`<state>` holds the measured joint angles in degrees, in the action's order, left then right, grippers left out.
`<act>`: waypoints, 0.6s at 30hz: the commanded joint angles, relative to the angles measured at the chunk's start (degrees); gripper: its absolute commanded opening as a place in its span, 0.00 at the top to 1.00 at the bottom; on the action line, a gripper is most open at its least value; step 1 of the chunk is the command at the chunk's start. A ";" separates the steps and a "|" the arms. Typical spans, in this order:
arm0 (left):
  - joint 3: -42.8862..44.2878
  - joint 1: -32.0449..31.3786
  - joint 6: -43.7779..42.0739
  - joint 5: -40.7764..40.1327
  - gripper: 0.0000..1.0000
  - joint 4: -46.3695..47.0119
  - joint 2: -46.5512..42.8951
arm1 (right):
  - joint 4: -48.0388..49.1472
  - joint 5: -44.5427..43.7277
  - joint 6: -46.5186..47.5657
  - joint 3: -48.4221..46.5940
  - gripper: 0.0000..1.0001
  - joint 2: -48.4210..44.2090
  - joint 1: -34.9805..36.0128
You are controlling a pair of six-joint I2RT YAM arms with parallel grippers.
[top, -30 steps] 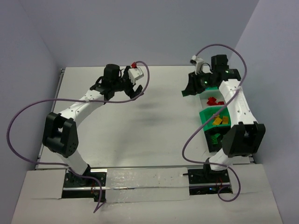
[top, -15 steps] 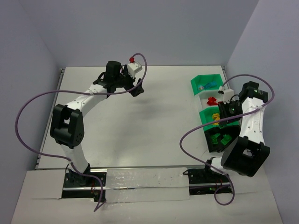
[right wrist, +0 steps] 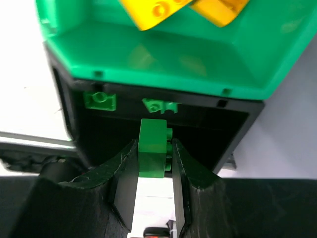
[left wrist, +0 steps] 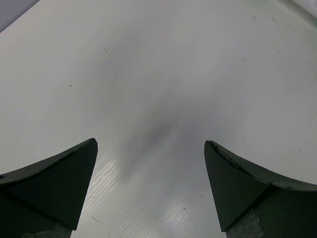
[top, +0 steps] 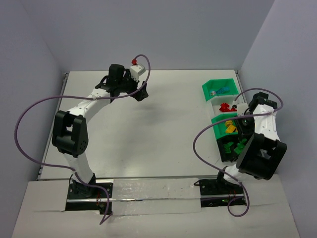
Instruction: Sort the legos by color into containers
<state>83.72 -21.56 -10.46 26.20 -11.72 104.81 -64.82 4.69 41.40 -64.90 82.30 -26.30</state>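
My right gripper (right wrist: 153, 147) is shut on a green lego (right wrist: 151, 141) and holds it just above a black bin (right wrist: 233, 121). Two green legos (right wrist: 100, 100) lie in that bin. Beyond it is a green container (right wrist: 148, 54) holding yellow legos (right wrist: 158, 11). In the top view the right gripper (top: 241, 140) hangs over the near end of the row of bins. That row runs from a far green container (top: 216, 87) holding a blue lego (top: 221, 90), past red legos (top: 227, 106) and yellow legos (top: 229, 126). My left gripper (top: 141, 93) is open and empty over bare table (left wrist: 158, 74).
The bins stand in a line along the table's right edge, close to the right wall. The right arm's purple cable (top: 198, 144) loops over the table beside the bins. The left arm's cable (top: 29, 114) arcs out to the left.
My right arm has swung back from beside the far green container and folded down over the near black bin. My left gripper has drawn slightly farther back and left.
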 commanded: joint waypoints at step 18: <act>-6.17 6.96 4.93 -0.06 0.01 -5.43 -7.81 | 0.84 -1.57 -3.34 -3.67 0.08 2.04 4.50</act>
<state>78.45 -15.60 -7.06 24.82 -15.25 102.01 -61.13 -0.19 40.36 -61.33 85.08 -25.39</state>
